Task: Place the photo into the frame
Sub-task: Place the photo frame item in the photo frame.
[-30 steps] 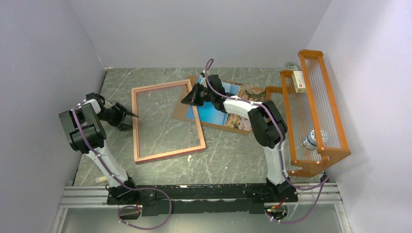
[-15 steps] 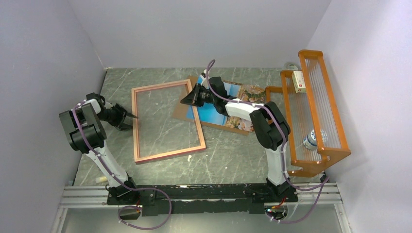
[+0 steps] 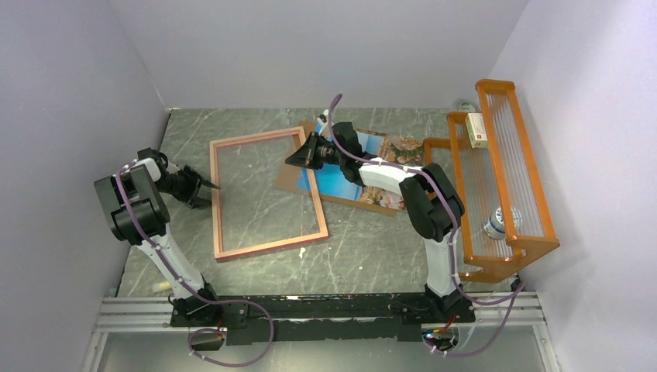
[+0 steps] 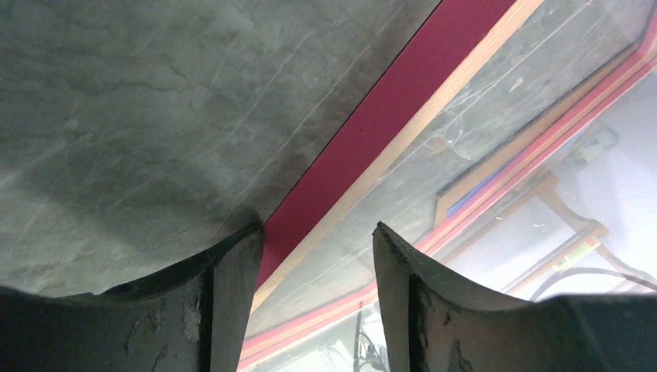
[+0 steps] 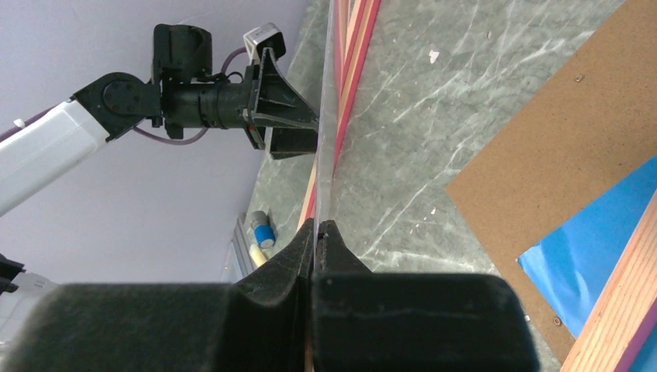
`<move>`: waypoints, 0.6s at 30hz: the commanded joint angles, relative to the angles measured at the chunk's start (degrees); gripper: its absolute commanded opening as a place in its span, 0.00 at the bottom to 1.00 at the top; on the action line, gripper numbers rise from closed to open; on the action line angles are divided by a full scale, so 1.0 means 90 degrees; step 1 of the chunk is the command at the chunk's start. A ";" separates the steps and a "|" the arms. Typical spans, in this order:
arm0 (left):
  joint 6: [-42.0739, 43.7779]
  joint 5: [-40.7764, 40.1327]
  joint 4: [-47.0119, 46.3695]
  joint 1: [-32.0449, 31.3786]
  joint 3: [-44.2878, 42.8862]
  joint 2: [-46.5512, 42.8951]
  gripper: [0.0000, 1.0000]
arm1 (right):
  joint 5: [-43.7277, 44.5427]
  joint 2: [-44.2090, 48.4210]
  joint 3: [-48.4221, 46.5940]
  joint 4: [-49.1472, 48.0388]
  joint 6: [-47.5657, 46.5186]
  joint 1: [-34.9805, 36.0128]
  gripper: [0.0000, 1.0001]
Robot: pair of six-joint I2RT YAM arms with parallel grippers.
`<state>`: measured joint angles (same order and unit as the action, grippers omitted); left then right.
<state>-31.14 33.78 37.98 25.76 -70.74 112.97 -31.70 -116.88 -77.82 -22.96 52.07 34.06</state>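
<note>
- Our right claw [image 5: 316,225], clenched, has edged toward the frame [image 3: 219,201] rail ahead.
- Our left claw [image 4: 316,229], released, narrowed slightly astride the opposite rail; the photo [image 3: 338,177] remains unframed.

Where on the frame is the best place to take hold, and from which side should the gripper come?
Grip the frame on its left long rail, near mid-length, coming in low from the left. It lies flat, and that rail is narrow and free of other things; the open left gripper faces it. The right rail is crowded by the right gripper and the photo.
</note>
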 commanded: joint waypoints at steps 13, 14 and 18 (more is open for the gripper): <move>0.0247 -0.0809 0.0009 -0.0157 0.0146 0.0474 0.62 | 0.0292 -0.0376 -0.0772 0.0596 -0.0023 -0.0025 0.00; 0.0247 -0.0800 0.0009 -0.0157 0.0142 0.0475 0.62 | 0.0275 -0.0413 -0.0792 0.0599 -0.0002 -0.0025 0.00; 0.0242 -0.0804 0.0013 -0.0157 0.0144 0.0485 0.62 | 0.0314 -0.0460 -0.0854 0.0820 -0.0002 -0.0025 0.04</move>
<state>-31.09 33.58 38.52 25.67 -71.18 113.25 -29.54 -120.75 -82.63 -15.94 52.12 33.61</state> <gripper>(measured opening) 0.614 0.010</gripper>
